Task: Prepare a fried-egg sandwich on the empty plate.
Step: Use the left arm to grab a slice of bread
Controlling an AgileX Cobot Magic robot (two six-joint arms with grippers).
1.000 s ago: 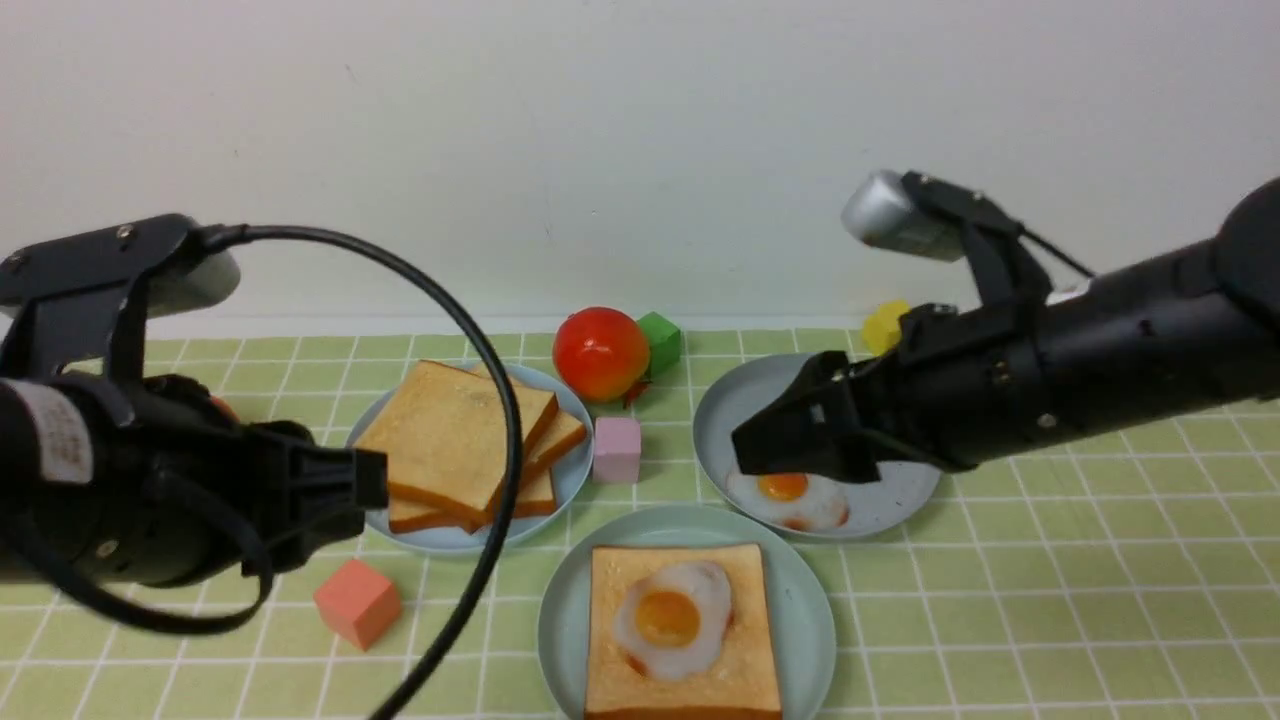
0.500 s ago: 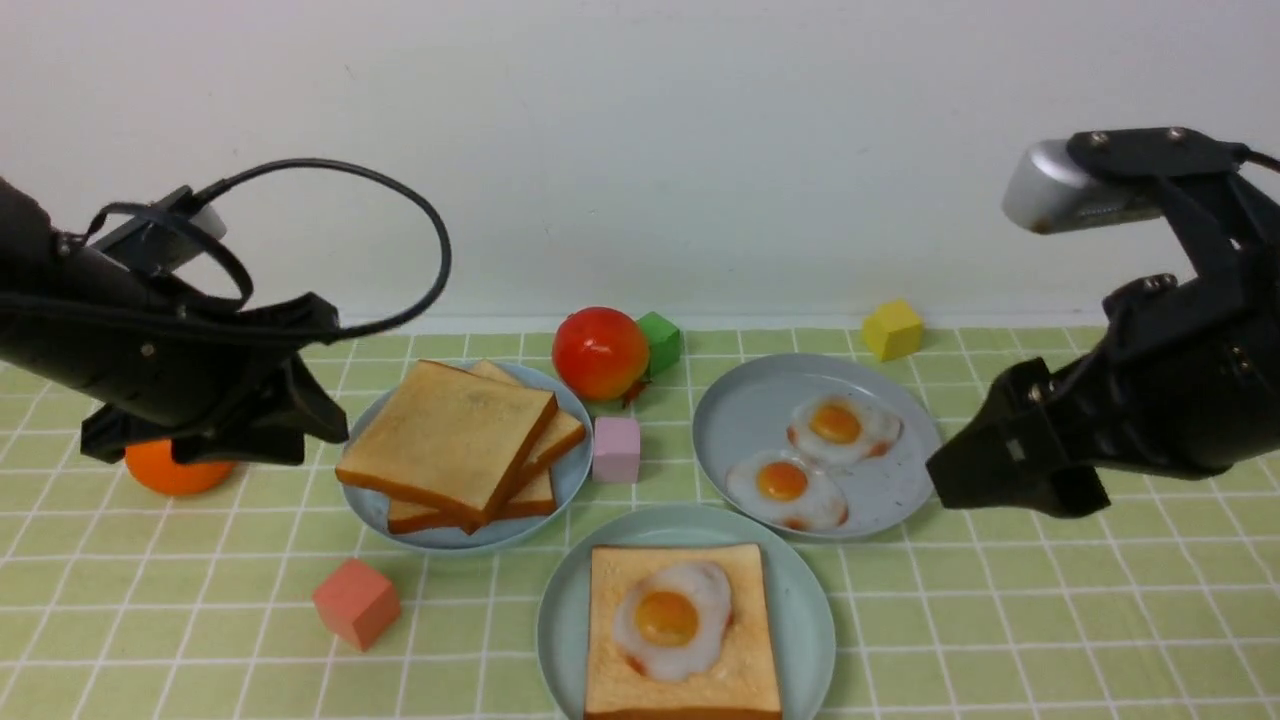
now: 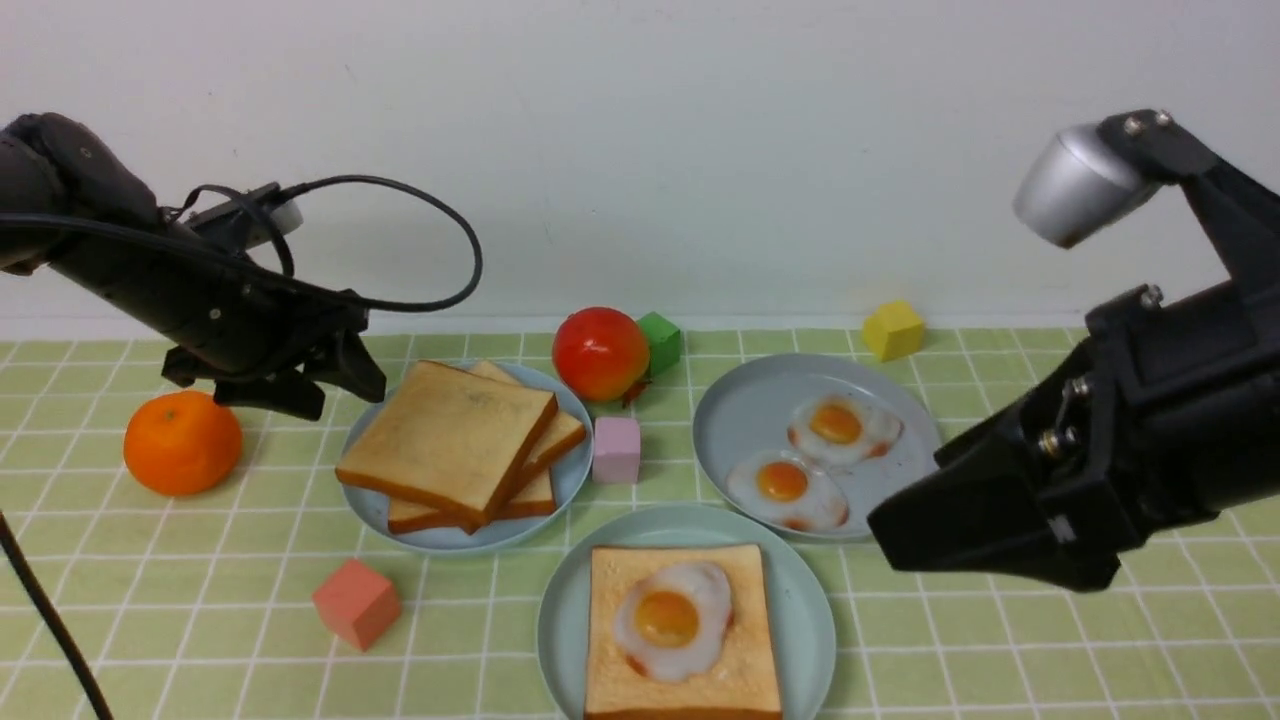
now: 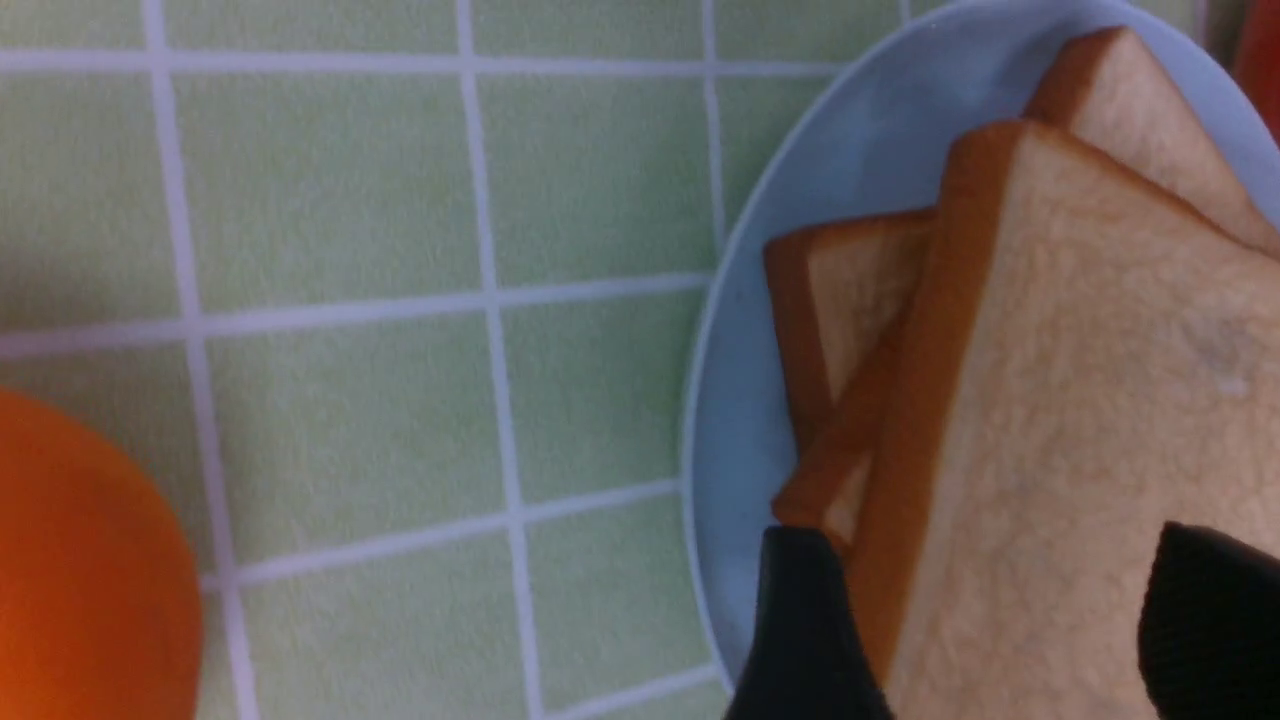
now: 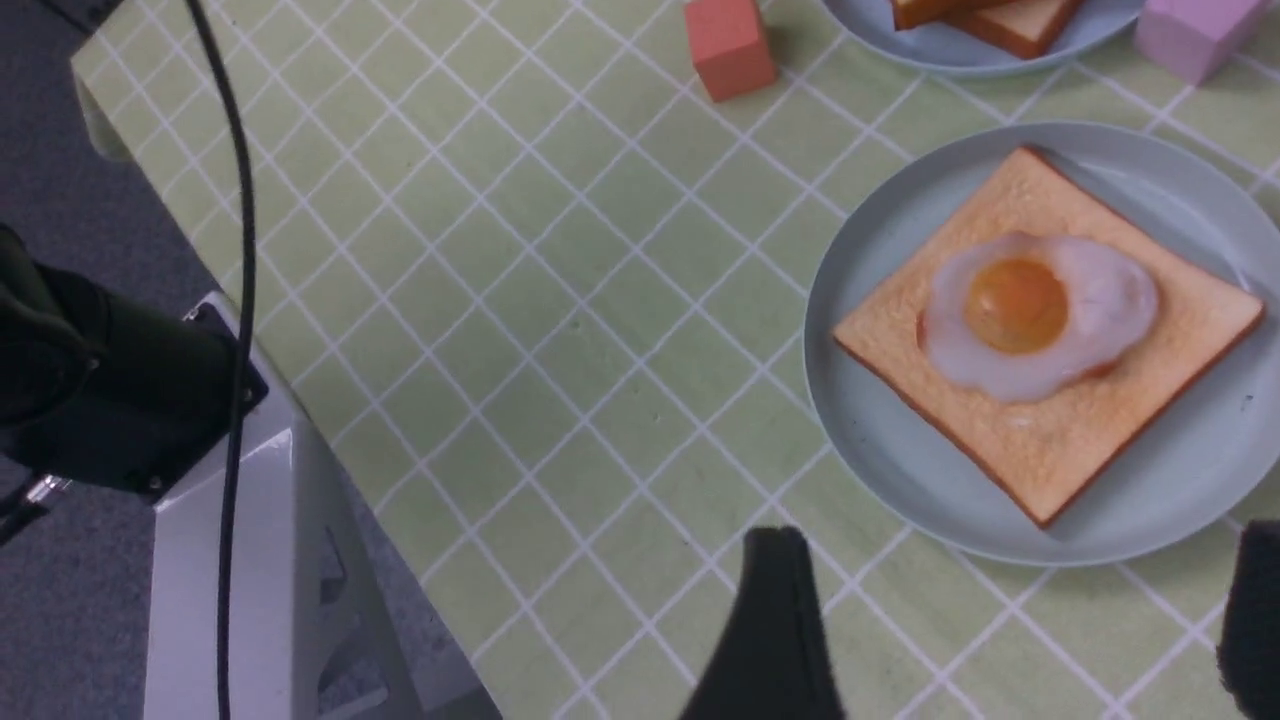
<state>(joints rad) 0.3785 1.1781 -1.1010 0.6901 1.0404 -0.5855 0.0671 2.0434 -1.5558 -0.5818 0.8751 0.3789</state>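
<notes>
Round matte pale mint-green plate (image 3: pixel 562 620): one square tan toast slice with brown crust (image 3: pixel 740 655) lies flat on it, with a glossy white fried egg with orange yolk (image 3: pixel 668 618) on top, uncovered. Behind-left of this plate: stack of tan toast slices (image 3: pixel 450 440) on a grey-blue plate (image 3: pixel 570 480). Above that stack's far-left edge, left gripper (image 3: pixel 330 390), fingers spread wide and empty; contact unclear. Just right of the mint plate, right gripper (image 3: pixel 905 530), raised, fingers wide apart, nothing held.

- Light was bright, even and soft, casting faint shadows on the desk (image 3: pixel 1000 650).
- The left wrist view was soft, its fingers (image 4: pixel 800 630) and orange (image 4: pixel 80 560) blurred.
</notes>
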